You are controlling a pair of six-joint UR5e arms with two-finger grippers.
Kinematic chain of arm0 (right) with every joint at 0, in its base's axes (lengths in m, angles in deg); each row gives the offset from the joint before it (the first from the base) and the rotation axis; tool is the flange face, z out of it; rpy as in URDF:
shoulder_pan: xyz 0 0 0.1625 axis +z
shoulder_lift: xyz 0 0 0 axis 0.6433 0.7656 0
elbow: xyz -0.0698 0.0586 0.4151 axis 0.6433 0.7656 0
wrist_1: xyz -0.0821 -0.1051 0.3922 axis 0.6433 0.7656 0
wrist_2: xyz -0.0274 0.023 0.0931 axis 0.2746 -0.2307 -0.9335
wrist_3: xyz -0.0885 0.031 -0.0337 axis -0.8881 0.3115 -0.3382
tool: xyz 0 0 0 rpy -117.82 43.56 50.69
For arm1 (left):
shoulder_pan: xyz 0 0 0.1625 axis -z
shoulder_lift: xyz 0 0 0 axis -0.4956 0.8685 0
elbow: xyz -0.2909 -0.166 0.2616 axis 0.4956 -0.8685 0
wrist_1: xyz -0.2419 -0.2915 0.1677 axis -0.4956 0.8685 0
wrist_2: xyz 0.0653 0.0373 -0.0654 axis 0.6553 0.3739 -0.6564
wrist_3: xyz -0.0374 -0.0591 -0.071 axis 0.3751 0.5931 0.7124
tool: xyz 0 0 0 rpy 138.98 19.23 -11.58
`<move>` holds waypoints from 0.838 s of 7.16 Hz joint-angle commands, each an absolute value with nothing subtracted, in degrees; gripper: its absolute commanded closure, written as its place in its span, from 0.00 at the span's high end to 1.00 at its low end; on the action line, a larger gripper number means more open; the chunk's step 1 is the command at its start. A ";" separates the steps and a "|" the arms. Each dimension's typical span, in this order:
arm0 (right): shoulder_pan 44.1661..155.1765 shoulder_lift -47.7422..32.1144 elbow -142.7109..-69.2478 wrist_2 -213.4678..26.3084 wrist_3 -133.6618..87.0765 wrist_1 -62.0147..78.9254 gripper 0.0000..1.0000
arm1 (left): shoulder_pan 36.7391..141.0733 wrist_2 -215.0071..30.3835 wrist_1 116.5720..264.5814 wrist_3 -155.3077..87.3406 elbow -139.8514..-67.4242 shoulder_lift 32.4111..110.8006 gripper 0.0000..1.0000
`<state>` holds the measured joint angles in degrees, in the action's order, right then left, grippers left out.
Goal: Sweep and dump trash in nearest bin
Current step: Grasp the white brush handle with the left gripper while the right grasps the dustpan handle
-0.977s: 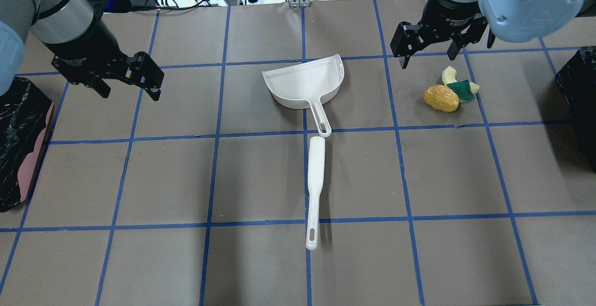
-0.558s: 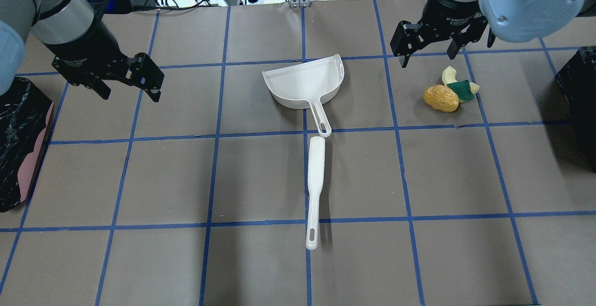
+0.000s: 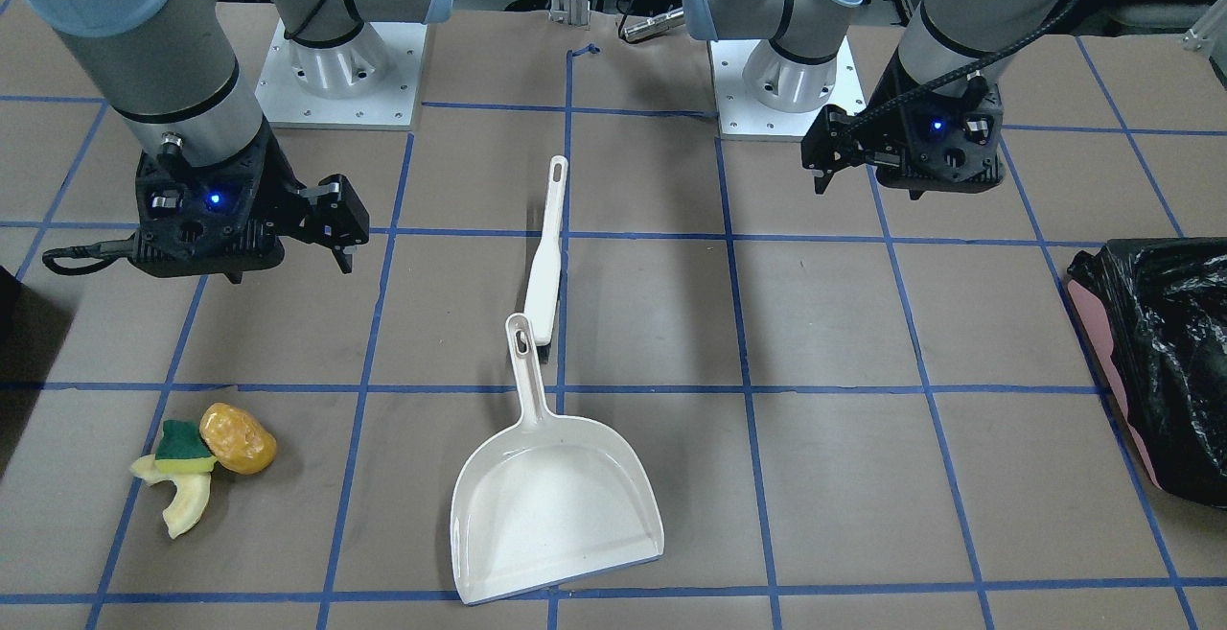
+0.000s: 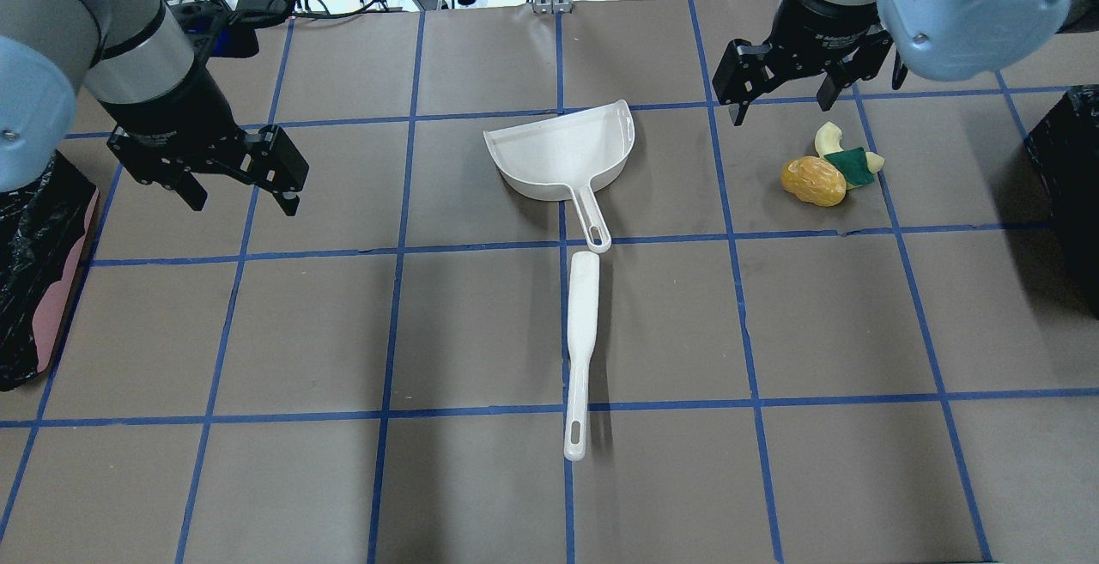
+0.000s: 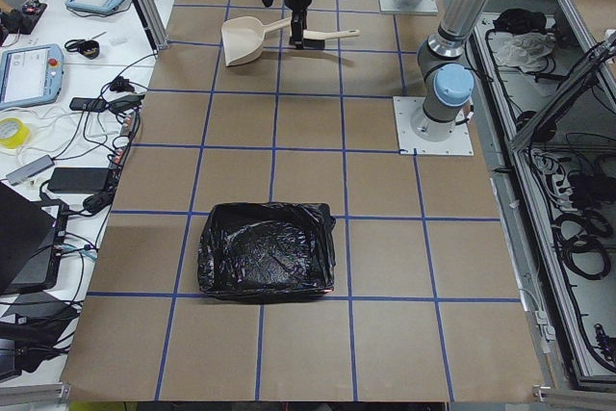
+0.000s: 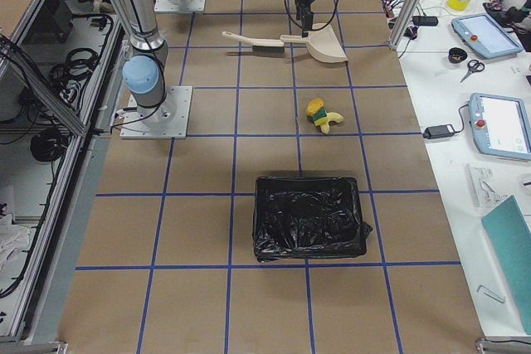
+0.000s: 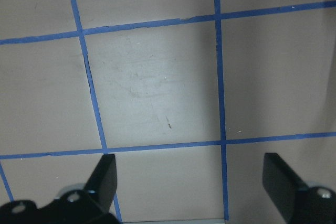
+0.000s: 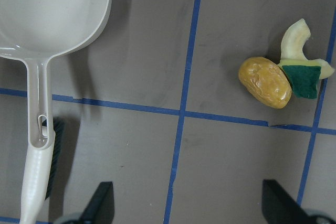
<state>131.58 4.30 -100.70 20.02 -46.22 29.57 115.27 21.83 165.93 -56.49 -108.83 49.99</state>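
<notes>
The trash lies together at the table's right: a glossy orange-yellow lump [image 4: 813, 180], a green-and-yellow sponge block [image 4: 854, 166] and a pale yellow crescent [image 4: 827, 138]. In the right wrist view they are the lump [image 8: 265, 82], the sponge [image 8: 303, 78] and the crescent [image 8: 293, 38]. My right gripper [image 4: 781, 105] is open and empty, hovering just beyond and left of the trash. My left gripper [image 4: 243, 197] is open and empty over bare table at the left. The white dustpan [image 4: 562, 156] and white brush [image 4: 581, 349] lie at the centre, the dustpan's handle at the brush's head.
A black-bagged bin [image 4: 34, 263] stands at the table's left edge and another [image 4: 1069, 186] at the right edge, close to the trash. Cables and devices lie beyond the far edge. Blue tape lines grid the brown table cover.
My left gripper has shifted a little nearer in the overhead view. My right gripper has barely moved. Dustpan, brush and trash have not moved.
</notes>
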 commanded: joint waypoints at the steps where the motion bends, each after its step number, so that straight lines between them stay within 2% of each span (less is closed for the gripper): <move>1: 134.42 0.71 -100.09 19.97 -46.12 32.93 1.00 | 117.49 19.84 165.88 -54.17 -110.58 49.90 1.00; 4: 137.24 -6.58 -98.07 19.79 -46.12 39.70 1.00 | 129.17 19.92 164.40 -42.17 -111.98 50.16 1.00; 6: 139.25 -12.03 -95.27 17.09 -43.51 42.79 1.00 | 133.05 17.58 160.38 -41.07 -116.09 49.47 1.00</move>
<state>137.77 -8.61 -97.01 18.76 -45.37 40.92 130.44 19.34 163.41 -42.28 -113.56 49.93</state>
